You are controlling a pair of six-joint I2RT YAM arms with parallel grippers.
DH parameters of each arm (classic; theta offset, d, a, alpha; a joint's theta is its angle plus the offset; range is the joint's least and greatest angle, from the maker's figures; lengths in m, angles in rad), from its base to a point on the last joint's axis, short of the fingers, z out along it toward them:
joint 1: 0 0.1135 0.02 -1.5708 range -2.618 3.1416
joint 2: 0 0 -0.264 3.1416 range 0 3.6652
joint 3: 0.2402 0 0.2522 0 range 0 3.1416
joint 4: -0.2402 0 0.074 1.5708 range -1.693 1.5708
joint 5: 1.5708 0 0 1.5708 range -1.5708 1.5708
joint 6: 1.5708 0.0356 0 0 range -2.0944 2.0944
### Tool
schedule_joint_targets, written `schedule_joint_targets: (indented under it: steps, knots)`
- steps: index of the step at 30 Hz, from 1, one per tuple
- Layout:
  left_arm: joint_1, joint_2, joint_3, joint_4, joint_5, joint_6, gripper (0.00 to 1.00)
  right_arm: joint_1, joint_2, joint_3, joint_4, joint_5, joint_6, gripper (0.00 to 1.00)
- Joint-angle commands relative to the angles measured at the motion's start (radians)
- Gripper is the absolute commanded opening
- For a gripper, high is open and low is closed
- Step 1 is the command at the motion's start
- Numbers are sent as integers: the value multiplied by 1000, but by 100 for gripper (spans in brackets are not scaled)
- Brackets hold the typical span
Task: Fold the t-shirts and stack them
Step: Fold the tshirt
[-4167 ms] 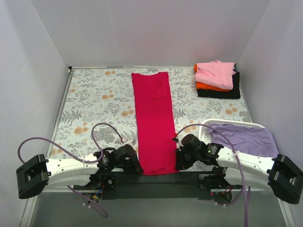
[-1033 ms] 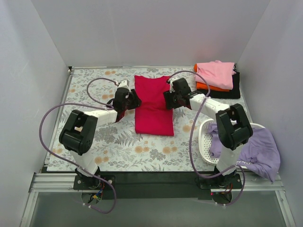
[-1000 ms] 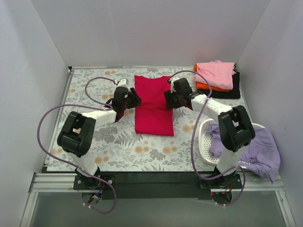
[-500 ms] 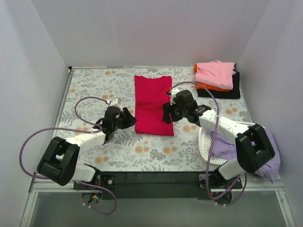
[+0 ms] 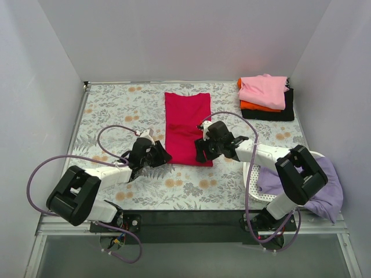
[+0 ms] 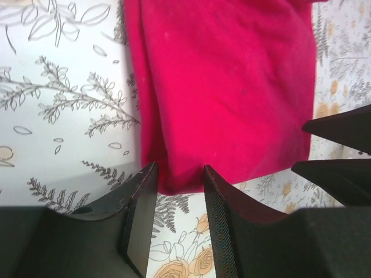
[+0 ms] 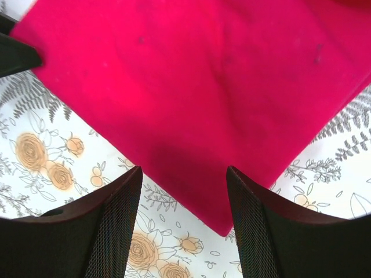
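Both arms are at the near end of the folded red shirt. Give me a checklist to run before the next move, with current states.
1. Left fingers open, straddling the near left corner of the red t-shirt: ok.
2. Right fingers open around its near right corner: ok.
3. Either corner pinched: not ok, gaps show beside the cloth on both sides.
4. Both low enough to catch the bottom layer: cannot tell.
5. The red t-shirt lies flat as a neat rectangle: not ok, the top layer is rumpled and skewed.
6. Far stack clear of the red t-shirt: ok.
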Motion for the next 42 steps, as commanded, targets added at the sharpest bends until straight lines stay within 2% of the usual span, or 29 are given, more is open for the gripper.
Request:
schedule_joint_targets:
  steps: [1,5,10,15,23,28,34,42]
  knots:
    - [-9,14,-14,-50,-36,-19,35,7,-1,-24,46,24,15,54]
    - [-27,17,-12,-116,-75,-34,34,10,21,-50,56,28,18,54]
    - [-80,5,12,-221,-211,-46,34,16,30,-78,70,31,25,54]
    - [-81,-5,3,-188,-213,-55,34,18,33,-96,79,28,29,54]
    - [-81,101,3,-133,-175,-83,33,20,-7,-137,79,44,44,54]
    - [-81,123,5,-126,-178,-79,23,20,-106,-177,79,73,82,58]
    - [-83,124,-3,-134,-181,-75,18,17,-191,-228,67,109,116,61]
    - [-81,126,-14,-134,-173,-74,16,-2,-145,-256,111,97,130,61]
